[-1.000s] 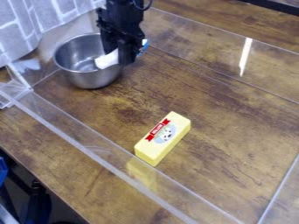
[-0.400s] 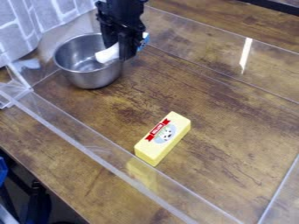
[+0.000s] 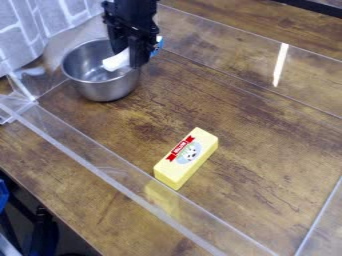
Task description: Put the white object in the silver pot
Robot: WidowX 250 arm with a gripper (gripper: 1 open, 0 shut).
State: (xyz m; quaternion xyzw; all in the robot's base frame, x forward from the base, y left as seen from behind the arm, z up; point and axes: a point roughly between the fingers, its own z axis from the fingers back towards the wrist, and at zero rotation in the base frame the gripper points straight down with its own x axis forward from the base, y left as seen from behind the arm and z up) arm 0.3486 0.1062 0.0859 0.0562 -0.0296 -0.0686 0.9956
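The silver pot [image 3: 88, 72] stands at the back left of the wooden table, round and shiny. My black gripper [image 3: 130, 52] hangs over its right rim, shut on the white object [image 3: 118, 63], whose pale end pokes out below the fingers toward the pot's inside. Most of the white object is covered by the fingers.
A yellow rectangular block [image 3: 186, 158] with a white-red label lies on the table toward the front centre. A clear acrylic wall [image 3: 94, 160] runs along the table's front left edge. Crumpled cloth [image 3: 24, 68] sits left of the pot.
The gripper has carried the white object a little to the left and back, still over the pot's right side.
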